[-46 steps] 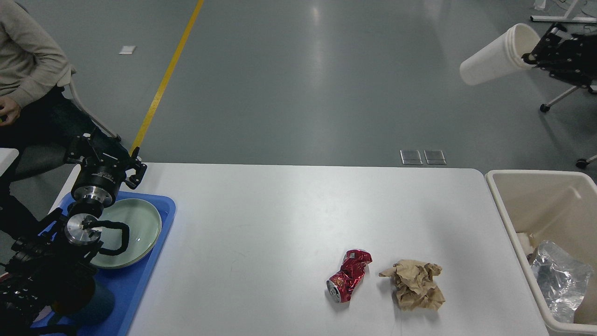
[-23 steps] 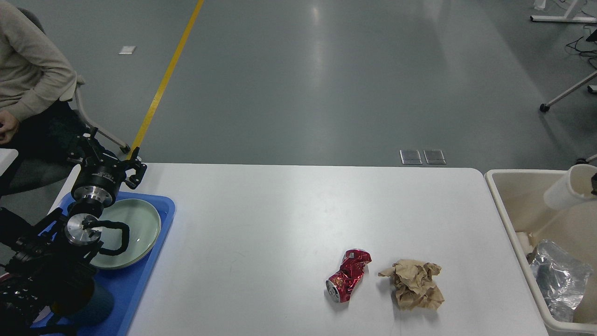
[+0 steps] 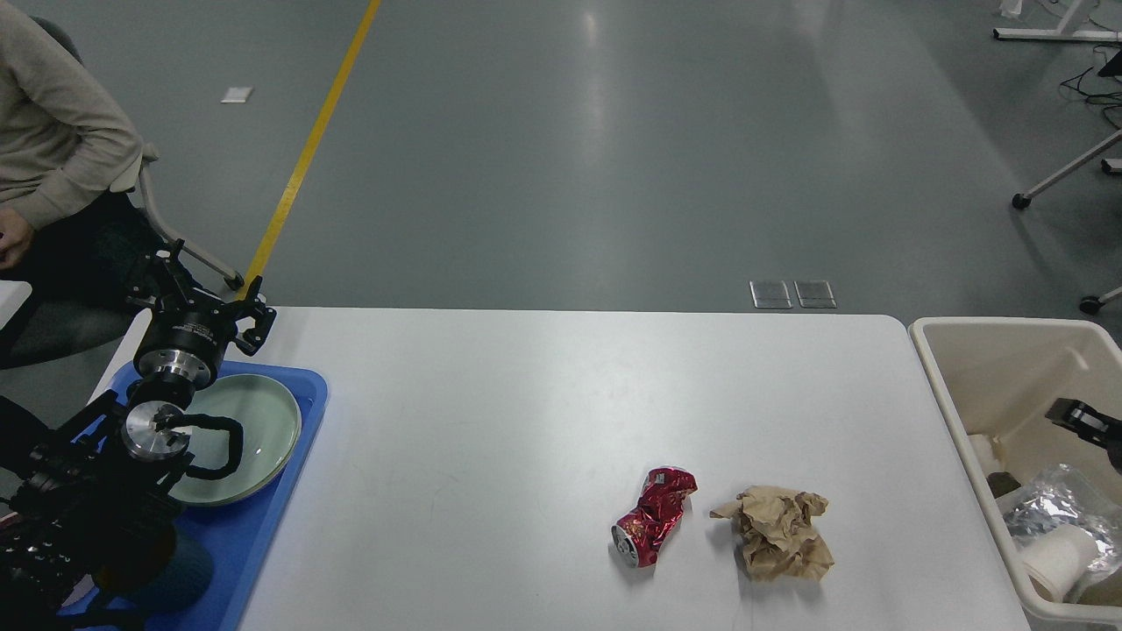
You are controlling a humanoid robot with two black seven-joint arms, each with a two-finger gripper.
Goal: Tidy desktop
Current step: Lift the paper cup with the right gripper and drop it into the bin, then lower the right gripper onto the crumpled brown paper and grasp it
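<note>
floor (image 3: 561, 158): grey, glossy | yellow line (image 3: 308, 149) | wheeled chair legs (image 3: 1065, 175) right

The left arm enters from the lower left corner and rises along the left edge of the desktop (image 3: 543, 403), its thick black links lowest, then a bare metal joint disc with a looped black cable, then a black and silver wrist cylinder. The left gripper (image 3: 197, 289) is its far end, over the desktop's far left corner, pointing away; its two black fingers show spread wide open. Of the right arm only the right gripper (image 3: 1087, 421) shows, a small dark tip off the desktop's right side; the gap between its fingers cannot be made out
</note>
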